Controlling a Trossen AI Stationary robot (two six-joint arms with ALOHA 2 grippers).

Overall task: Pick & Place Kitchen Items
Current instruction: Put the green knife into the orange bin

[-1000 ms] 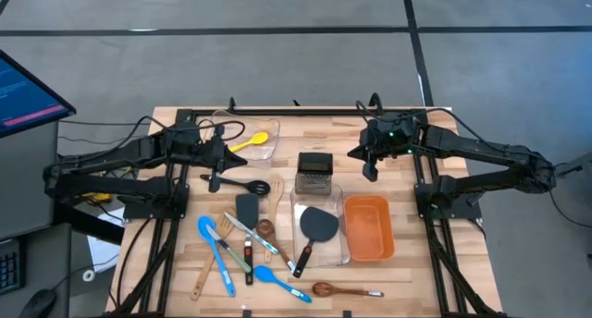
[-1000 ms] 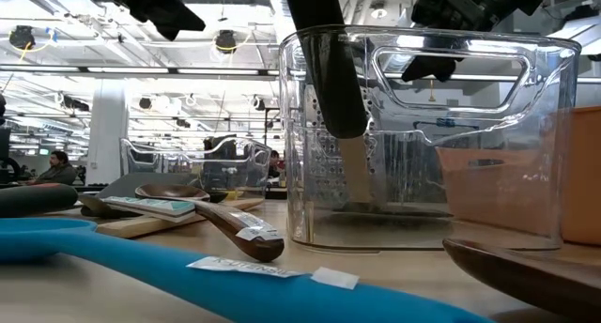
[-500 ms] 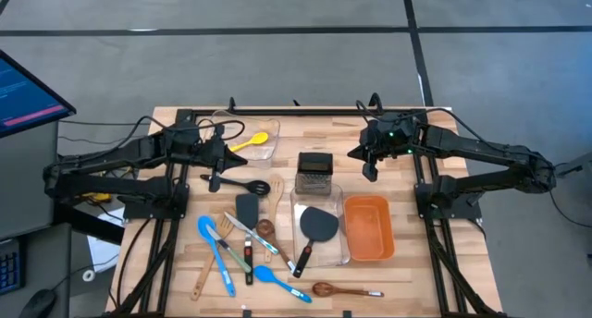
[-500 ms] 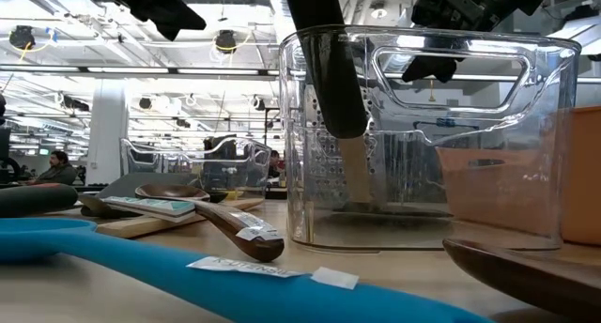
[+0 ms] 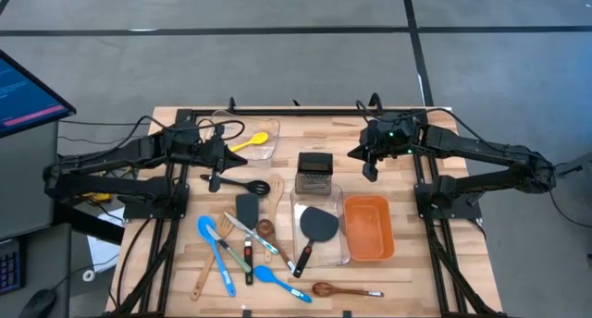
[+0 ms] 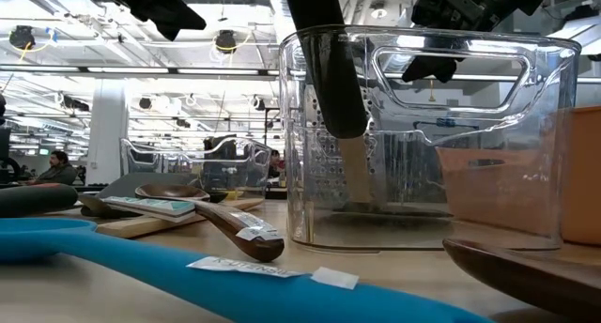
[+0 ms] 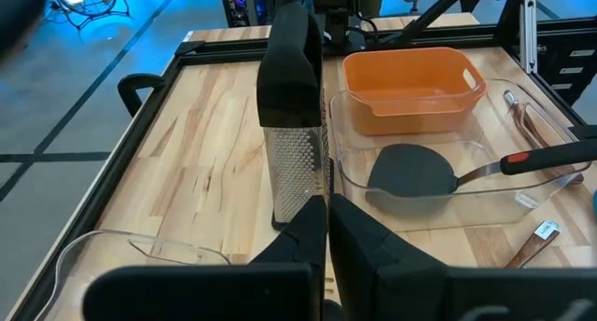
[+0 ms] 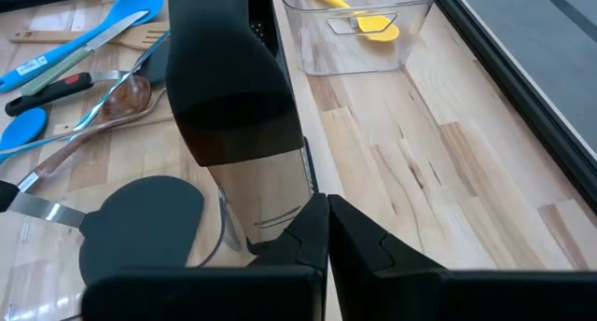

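While both arms hang idle over the back half of the wooden table (image 5: 407,262), nothing is gripped: left gripper (image 5: 222,153) sits w/ fingers pressed together beside the clear bin (image 5: 265,153) holding a yellow spoon (image 5: 252,141); right gripper (image 5: 371,168) is likewise closed, empty, just right of the grater (image 5: 315,173). Grater stands upright mid-table, touching the back edge of a 2nd clear bin (image 5: 339,249), which holds a black turner (image 5: 316,227). Orange tub (image 5: 368,227) sits next to that bin on the right. Loose utensils (image 5: 239,247) – blue spoons, wooden spoons, knives, spatulas – lie in a jumble front-left. Grey concrete floor (image 5: 277,59) around the table; monitor (image 5: 28,89) at far left. Low view: big open workshop w/ ceiling lights, a person (image 6: 58,166) seated far off.
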